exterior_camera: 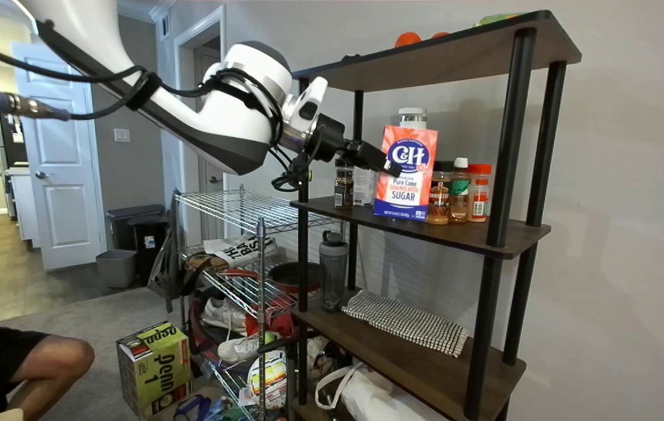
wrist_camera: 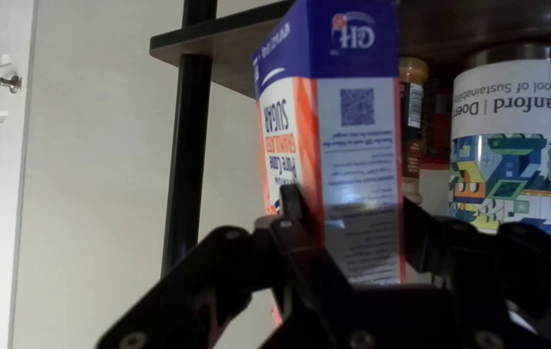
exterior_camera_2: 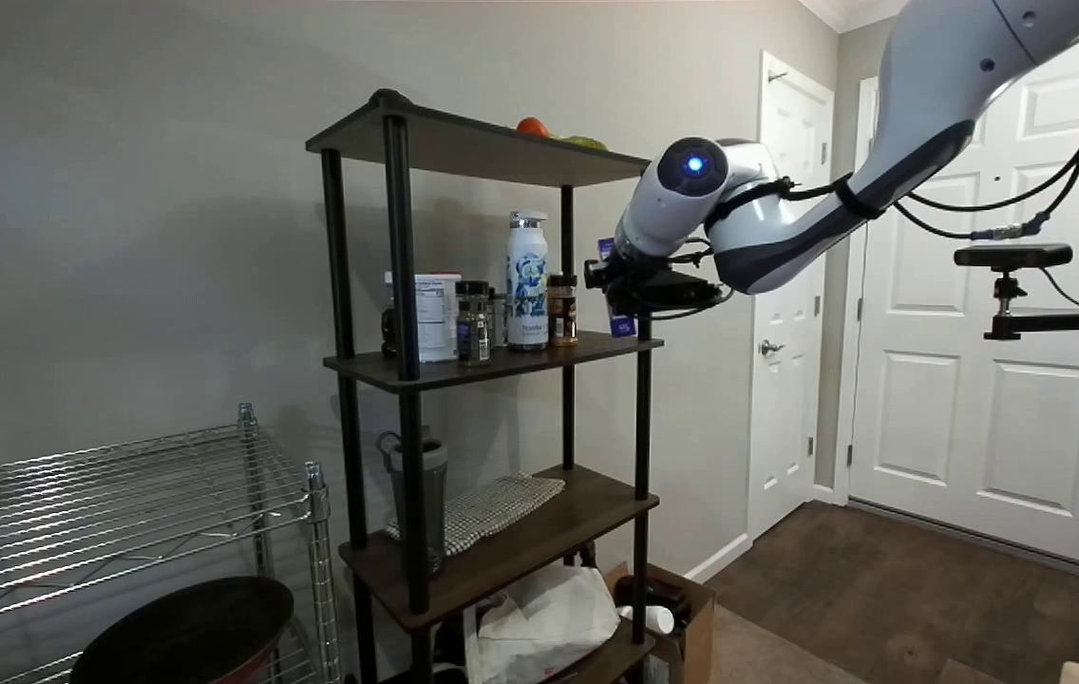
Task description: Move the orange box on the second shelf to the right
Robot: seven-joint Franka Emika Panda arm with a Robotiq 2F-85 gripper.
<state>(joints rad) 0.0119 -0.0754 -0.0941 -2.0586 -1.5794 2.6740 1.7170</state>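
Orange box, long axis nearly upright, is clasped by the fingers from front and back, so next it should go rightward

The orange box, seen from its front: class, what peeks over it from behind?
In an exterior view, the top of a white bottle; the orange box there covers its lower part and anything directly behind.

White arm, dark grey panels, black cables, blue light, black pincer, silver screws
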